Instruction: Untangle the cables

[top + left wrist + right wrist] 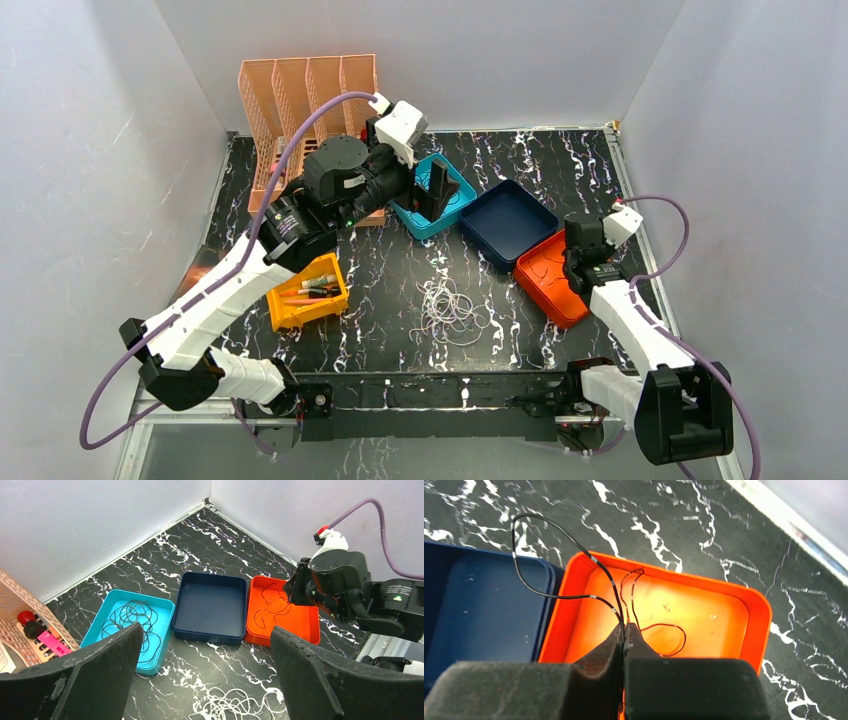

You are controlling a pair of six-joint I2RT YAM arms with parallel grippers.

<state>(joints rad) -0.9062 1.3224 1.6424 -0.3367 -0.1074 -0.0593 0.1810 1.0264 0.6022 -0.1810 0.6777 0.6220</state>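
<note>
Cable [574, 597] is pinched by the right gripper [625, 630] over the orange tray [756, 605] at the table's [649, 510] right edge; the left gripper [205, 632] is held high, spread.

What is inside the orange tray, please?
A thin black cable, pinched by the right tool, curls on the floor of the orange tray; one loop arches over its rim toward the navy tray. The tool hides the near floor.

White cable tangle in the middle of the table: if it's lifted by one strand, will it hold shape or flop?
Probably flop: the white cable tangle lies in thin, loose curls flat on the table. Likely very light, since the strands look only cord-thick. Its loops overlap, so one strand may drag others along.
</note>
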